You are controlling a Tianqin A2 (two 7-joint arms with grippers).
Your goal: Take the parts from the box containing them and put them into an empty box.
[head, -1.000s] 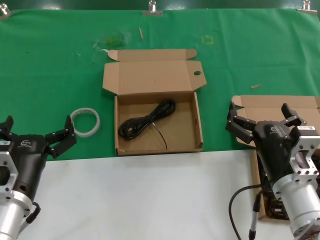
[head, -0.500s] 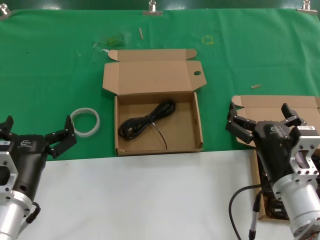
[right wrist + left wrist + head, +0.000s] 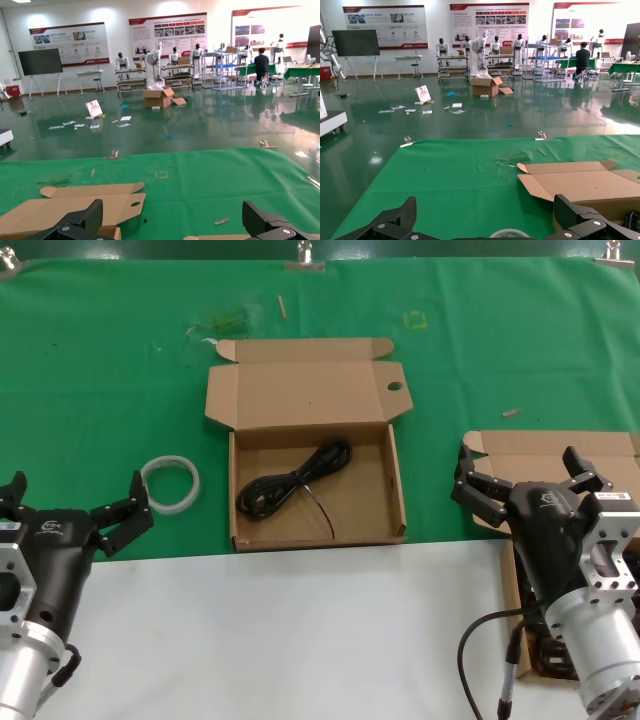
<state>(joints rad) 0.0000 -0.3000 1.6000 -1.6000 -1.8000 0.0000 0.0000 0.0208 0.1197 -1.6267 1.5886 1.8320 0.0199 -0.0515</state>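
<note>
Green-covered table (image 3: pixel 100 360) carries two brown boxes (image 3: pixel 310 502) (image 3: pixel 560 455) and a tape ring (image 3: pixel 170 483)

I see the holed box (image 3: pixel 315 455) at centre holding one cord (image 3: pixel 292 480), my left gripper (image 3: pixel 72 502) lower left, right gripper (image 3: pixel 522 472) lower right, both spread wide

An open brown cardboard box with a holed lid tab (image 3: pixel 312 485) sits in the middle of the green cloth, its lid flap laid flat behind it. Inside lies one black cord (image 3: pixel 292 483), wound into a long slim bundle, running diagonally across the floor. At the right edge a second brown box (image 3: pixel 548 452) stands open, mostly hidden, with dark cords (image 3: pixel 548 658) showing at its near end.
</note>
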